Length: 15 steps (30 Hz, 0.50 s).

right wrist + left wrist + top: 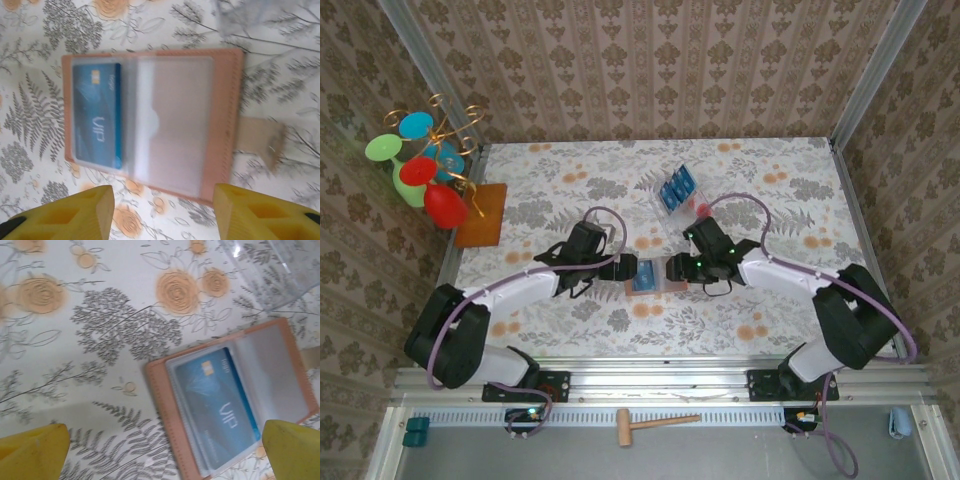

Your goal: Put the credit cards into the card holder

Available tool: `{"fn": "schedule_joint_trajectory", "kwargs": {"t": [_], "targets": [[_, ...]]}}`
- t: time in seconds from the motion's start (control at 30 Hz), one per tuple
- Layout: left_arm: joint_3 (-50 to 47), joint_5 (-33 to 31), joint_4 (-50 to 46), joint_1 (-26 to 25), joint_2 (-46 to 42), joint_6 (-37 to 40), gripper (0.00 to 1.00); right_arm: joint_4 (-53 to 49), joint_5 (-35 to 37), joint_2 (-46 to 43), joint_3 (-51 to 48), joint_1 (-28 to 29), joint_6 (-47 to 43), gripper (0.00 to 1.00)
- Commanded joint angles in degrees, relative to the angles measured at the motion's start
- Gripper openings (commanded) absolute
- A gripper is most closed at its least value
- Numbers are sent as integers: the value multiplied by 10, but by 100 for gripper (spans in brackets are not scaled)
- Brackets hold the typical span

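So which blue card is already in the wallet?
The VIP card, tucked into a clear pocket of the open card holder; the other cards lie in the clear tray farther back.

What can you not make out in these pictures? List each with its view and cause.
- Top view: credit cards in the clear tray too small to read.
- Left wrist view: card holder lower corner hidden behind a yellow finger.
- Right wrist view: VIP card small print blurred.
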Motion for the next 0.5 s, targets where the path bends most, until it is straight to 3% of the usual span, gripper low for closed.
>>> {"fn": "schedule_joint_trajectory", "kwargs": {"t": [0.0, 0.2, 0.47], "targets": [[9, 48, 43, 2, 21, -23, 100, -42, 50, -38, -22, -2, 2, 60], [4, 69, 94, 0, 55, -38, 100, -20, 60, -33, -53, -19, 13, 64], [22, 69, 110, -6, 103, -38, 100, 3, 45, 35, -19, -21, 6, 63]]}}
